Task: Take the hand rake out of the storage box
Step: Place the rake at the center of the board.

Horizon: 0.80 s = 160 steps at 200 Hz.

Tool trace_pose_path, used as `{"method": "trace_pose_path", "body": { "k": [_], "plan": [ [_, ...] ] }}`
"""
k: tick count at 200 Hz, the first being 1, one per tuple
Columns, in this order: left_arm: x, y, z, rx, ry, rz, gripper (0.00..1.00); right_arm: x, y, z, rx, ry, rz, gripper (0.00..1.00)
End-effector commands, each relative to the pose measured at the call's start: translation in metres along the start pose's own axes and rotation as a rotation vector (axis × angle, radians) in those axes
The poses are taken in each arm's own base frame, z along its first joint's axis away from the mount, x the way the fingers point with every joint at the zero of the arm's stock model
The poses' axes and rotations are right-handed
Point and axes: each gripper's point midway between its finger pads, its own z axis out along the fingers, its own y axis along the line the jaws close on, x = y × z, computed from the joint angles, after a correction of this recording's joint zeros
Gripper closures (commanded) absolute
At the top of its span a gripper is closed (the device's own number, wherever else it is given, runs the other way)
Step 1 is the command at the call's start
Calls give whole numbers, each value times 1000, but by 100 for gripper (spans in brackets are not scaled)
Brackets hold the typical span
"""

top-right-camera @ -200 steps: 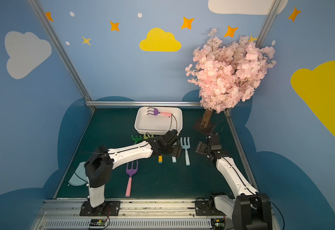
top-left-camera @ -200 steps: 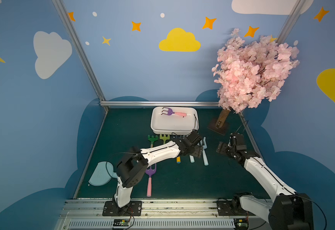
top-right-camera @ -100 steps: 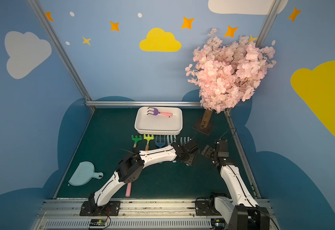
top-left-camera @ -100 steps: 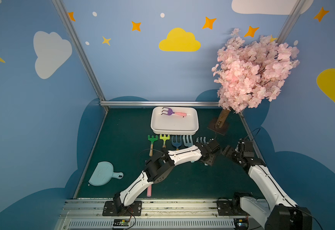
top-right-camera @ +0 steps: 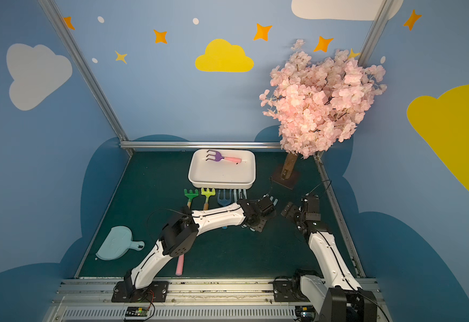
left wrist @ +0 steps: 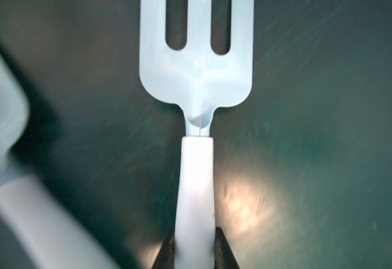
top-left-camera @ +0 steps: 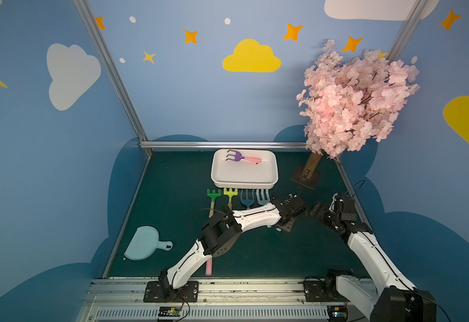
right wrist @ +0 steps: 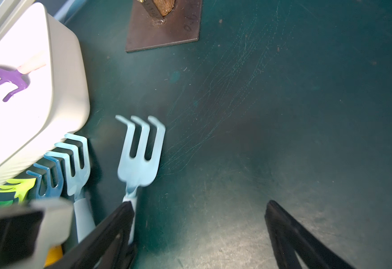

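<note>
Left wrist: pale rake (left wrist: 196, 163) sits between fingers (left wrist: 223, 250).

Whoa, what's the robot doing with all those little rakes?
The left gripper is pinching a pale blue rake by its handle on the green mat, outside the storage box. The right gripper hangs open next to it, holding nothing. A purple rake lies in the box, not yet taken out.
</note>
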Motion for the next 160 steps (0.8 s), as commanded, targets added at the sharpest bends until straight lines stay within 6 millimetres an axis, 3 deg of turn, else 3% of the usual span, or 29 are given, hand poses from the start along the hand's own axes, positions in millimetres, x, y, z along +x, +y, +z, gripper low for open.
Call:
{"method": "trace_pose_path", "body": {
  "k": [1, 24, 45, 67, 80, 107, 135, 160],
  "plan": [
    [10, 15, -74, -38, -77, 17, 97, -2, 6, -2, -41, -15, -7, 8],
    [50, 54, -115, -69, -139, -74, 97, -1, 20, -3, -117, -8, -38, 8],
    [100, 93, -134, -95, -167, -192, 97, -4, 33, -9, -190, -21, -72, 8],
    [150, 127, -135, -118, -181, -343, 97, -6, 35, -14, -200, -40, -78, 8],
    [169, 140, -130, -113, -194, -404, 96, -6, 36, -15, -205, -45, -81, 8],
    [176, 138, -112, -78, -204, -428, 92, -6, 42, -18, -238, -51, -90, 8],
    [186, 148, -96, -198, -138, -474, 90, -7, 47, -23, -263, -58, -106, 8],
    [192, 143, -83, -194, -96, -479, 88, -8, 47, -26, -270, -80, -110, 8]
  ]
}}
